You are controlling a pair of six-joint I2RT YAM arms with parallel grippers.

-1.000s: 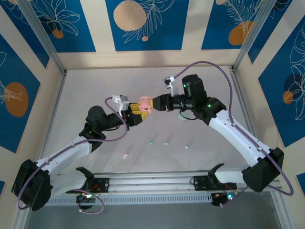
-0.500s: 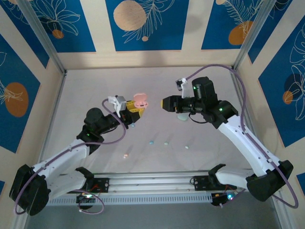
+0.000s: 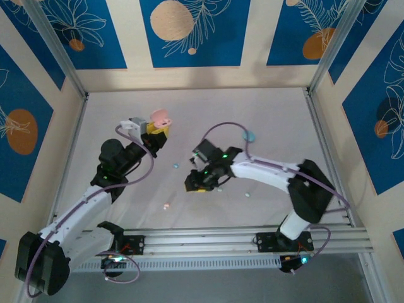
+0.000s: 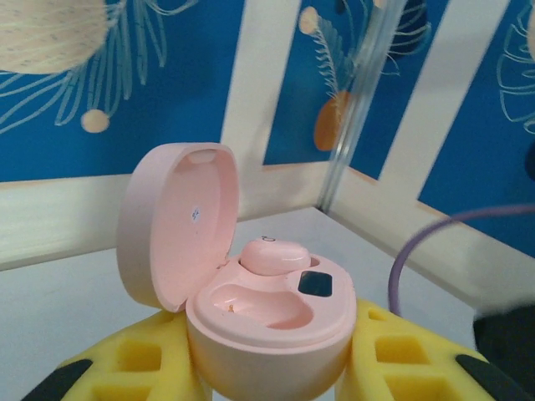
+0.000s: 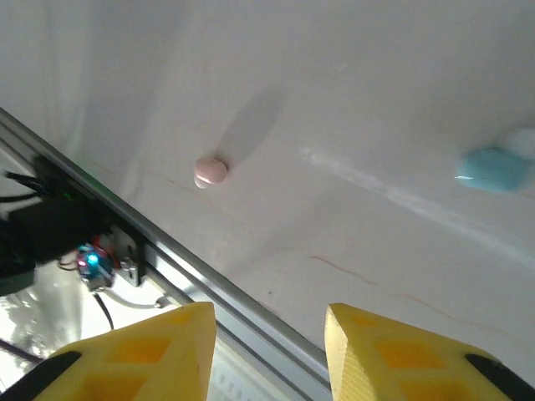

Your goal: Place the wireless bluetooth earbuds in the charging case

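Observation:
My left gripper (image 3: 156, 128) (image 4: 269, 355) is shut on the open pink charging case (image 3: 160, 118) (image 4: 267, 326), held above the table at the left. Its lid stands up on the left side. One pink earbud (image 4: 274, 255) sits in the far slot; the near slot (image 4: 255, 305) is bare. My right gripper (image 3: 193, 184) (image 5: 269, 316) hangs open and empty low over the table's front middle. A second pink earbud (image 3: 166, 206) (image 5: 210, 170) lies on the table ahead of its fingers. A light blue earbud (image 5: 493, 170) lies off to one side.
A small teal bud (image 3: 176, 166) lies between the arms and a pale one (image 3: 248, 194) at the front right. A light blue case (image 3: 250, 136) sits further back. The metal rail (image 3: 208, 238) (image 5: 167, 251) borders the front edge, close under the right gripper.
The right gripper left the pink case, swung down to the table's front middle and narrowed its jaws. The left arm drew the case back and to the left.

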